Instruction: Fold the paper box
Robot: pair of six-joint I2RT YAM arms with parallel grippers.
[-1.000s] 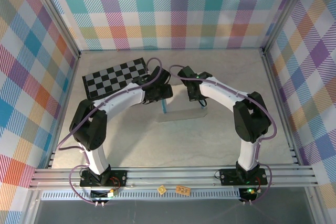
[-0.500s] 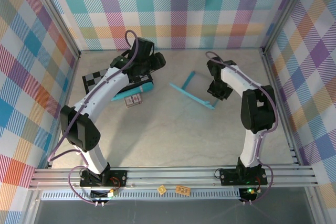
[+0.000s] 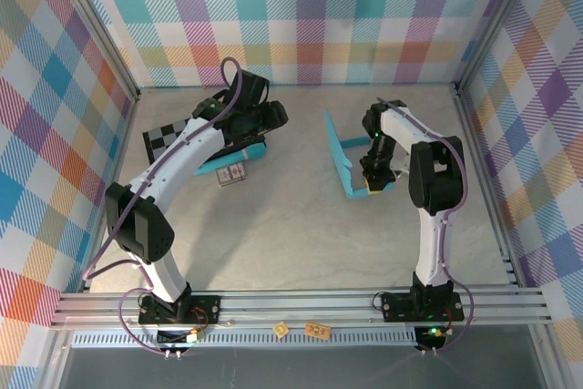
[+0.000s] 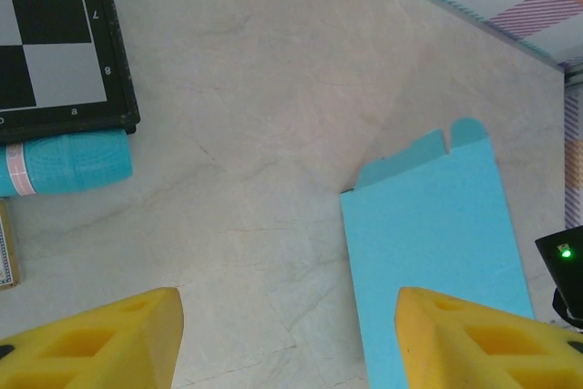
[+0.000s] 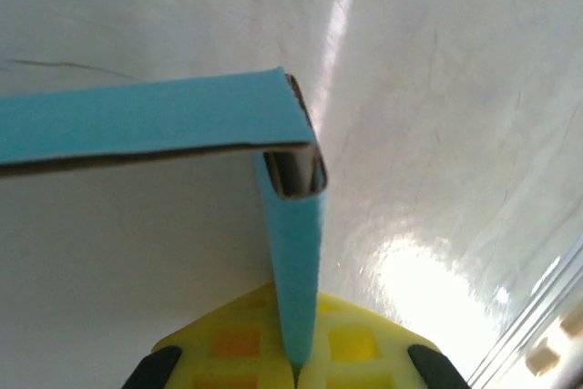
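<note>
Turquoise paper box: thin matt card, blue outside. It stands on edge on the table, right of centre, well apart from the board.
Box, left wrist view: a flat blue panel with straight cut edges and a small notched tab at its far corner.
Box, right wrist view: two panels meet at a folded corner. The cut edge is brownish, the inner face pale, and the wall is doubled at the fold.
Right gripper: yellow moulded pads with square recesses, clamped tight on a narrow strip of the box.
Left gripper: yellow wedge-shaped fingers spread wide above bare table, grasping nothing.
Table: smooth beige surface, faintly veined like stone, with a glossy glare patch near the right gripper.
Checkered board: rigid, with black and pale grey squares and a black rim.
Board markings: white "7", "8" and "a" on the rim.
Teal roll: ribbed, woven-looking texture with a pinkish-white band near one end. It lies against the board's edge.
Small card: patterned, print too small to read.
Walls: multicolour plaid print.
</note>
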